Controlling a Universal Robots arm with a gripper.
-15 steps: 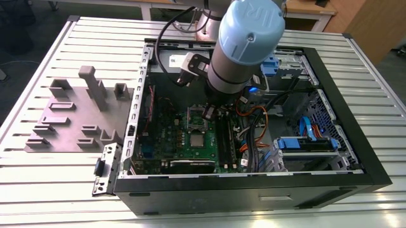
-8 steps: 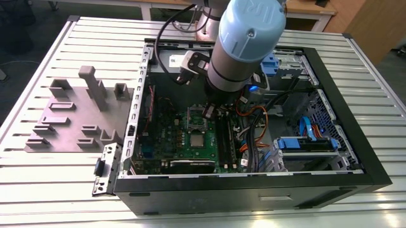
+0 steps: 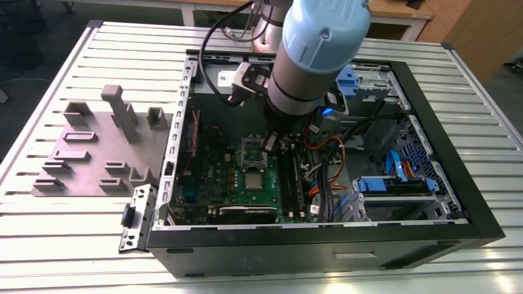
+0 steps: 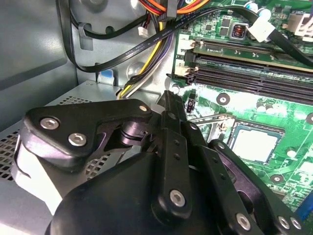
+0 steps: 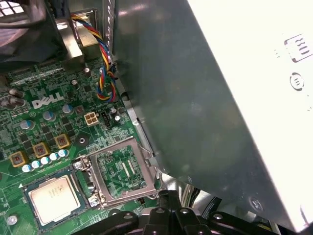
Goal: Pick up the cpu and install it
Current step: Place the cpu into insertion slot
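The cpu [image 5: 51,196], a small silver-grey square chip, lies flat in its socket on the green motherboard [image 5: 44,122], inside the open computer case. It also shows as a pale square [image 3: 255,181] in the exterior view and beyond the black linkage [image 4: 254,144] in the second wrist view. The metal socket frame [image 5: 120,171] stands swung open beside it, with its thin wire lever [image 4: 210,117] next to it. My gripper [image 4: 171,98] hangs just above the board at the open frame's edge [image 3: 270,146], apart from the cpu. Its fingers are shut together, with nothing seen between them.
The case's grey metal wall [image 5: 205,98] rises close beside the socket. Memory slots [image 4: 254,73] and cable bundles [image 4: 146,44] run near the gripper. A grey metal drive cage [image 3: 392,184] with blue latches sits in part of the case at the exterior view's right. A grey fixture plate [image 3: 98,153] lies outside on the slatted table.
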